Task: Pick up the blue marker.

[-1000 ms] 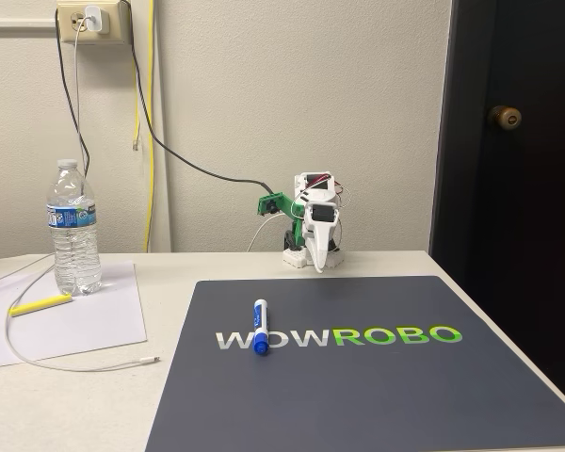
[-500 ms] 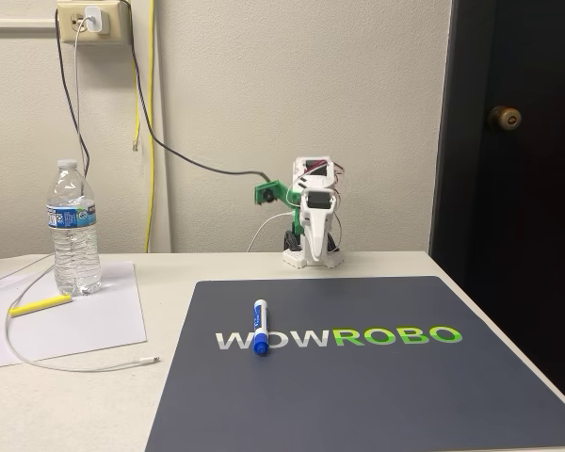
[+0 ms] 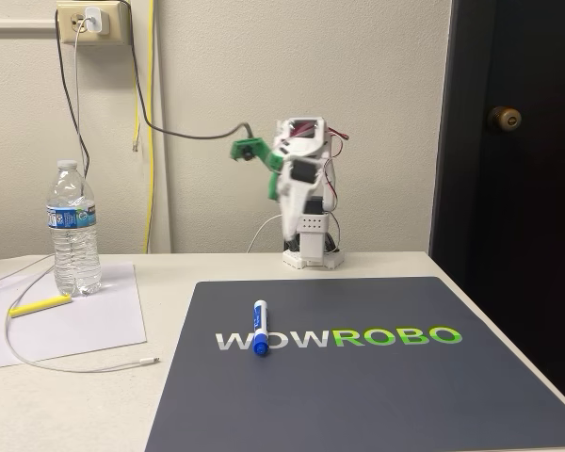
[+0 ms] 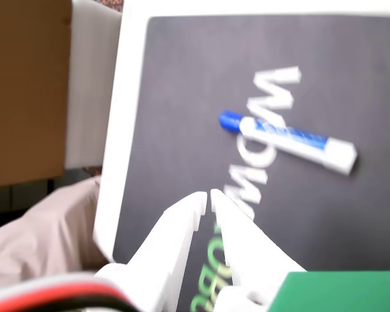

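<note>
Across the table (image 3: 94, 395) spreads the dark mat (image 3: 377, 395), with my arm (image 3: 303, 202) standing upright at its far edge in the fixed view. Off to the left there, a bottle (image 3: 73, 229) stands at the far edge of a paper sheet (image 3: 75, 325), and a yellow stick (image 3: 40, 304) lies on that sheet, all well apart from my work.

The marker (image 3: 260, 326) lies flat on the mat, across the white lettering, untouched. In the fixed view its long axis runs nearly straight toward my base, blue cap nearest the camera. In the wrist view the marker (image 4: 289, 140) sits ahead of my gripper (image 4: 208, 197) and off to the right, slanted, with the blue cap toward the left.

My two white fingers (image 4: 175, 231) are pressed nearly together, holding nothing. I judge the reach has barely begun: I must come down and forward, spread the fingers, and turn so they straddle the barrel across its length.
</note>
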Robot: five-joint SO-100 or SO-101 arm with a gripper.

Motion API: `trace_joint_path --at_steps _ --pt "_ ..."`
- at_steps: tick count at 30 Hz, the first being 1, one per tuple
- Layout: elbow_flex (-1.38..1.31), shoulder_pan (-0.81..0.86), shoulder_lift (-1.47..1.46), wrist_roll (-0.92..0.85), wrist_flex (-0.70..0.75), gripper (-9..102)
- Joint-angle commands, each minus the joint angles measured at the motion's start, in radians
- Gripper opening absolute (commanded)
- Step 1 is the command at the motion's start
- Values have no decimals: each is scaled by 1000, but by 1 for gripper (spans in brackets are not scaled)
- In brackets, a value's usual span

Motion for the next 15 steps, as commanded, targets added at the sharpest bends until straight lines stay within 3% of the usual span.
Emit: trace_joint_path --at_steps 1,15 --pt "-163 43 -89 -166 2 0" --pt "-535 219 -529 -963 -25 0"
